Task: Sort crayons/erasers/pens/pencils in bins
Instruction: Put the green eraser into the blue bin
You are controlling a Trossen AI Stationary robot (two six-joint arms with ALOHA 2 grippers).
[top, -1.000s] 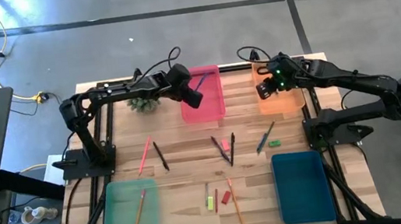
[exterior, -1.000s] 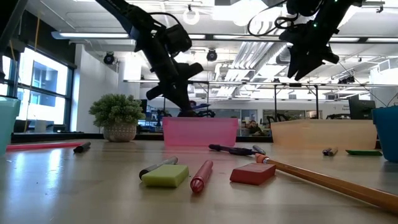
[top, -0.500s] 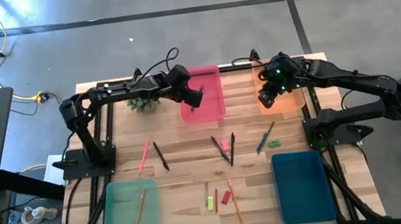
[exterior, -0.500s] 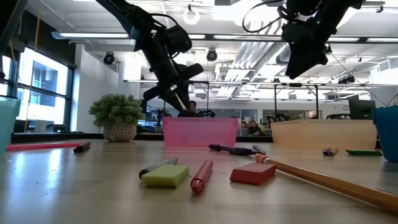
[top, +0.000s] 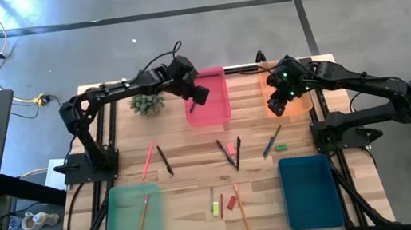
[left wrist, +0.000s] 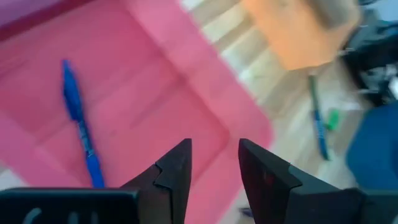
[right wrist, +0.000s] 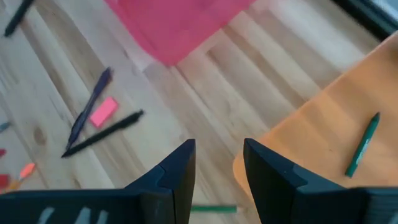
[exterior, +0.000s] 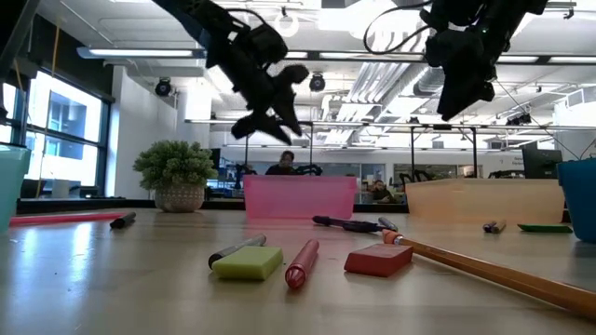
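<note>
Hovering above the pink bin (top: 207,97) at the table's far edge, your left gripper (top: 197,97) shows its fingers (left wrist: 175,176) parted with nothing between them. A second ago that claw carried a blue pen (left wrist: 79,124) tilted over the bin; now you can see the pen lying flat on the bin's floor, its long axis running along the bin's length. Your right gripper (top: 277,106) hangs over the near left corner of the orange bin (top: 296,103), fingers (right wrist: 173,175) apart and empty; it has slid toward the table's middle since the earlier frame. A green crayon (right wrist: 362,145) lies inside the orange bin, angled across its floor. Two dark pens (right wrist: 93,126) lie crossed on the wood beside a pink eraser (right wrist: 103,112).
</note>
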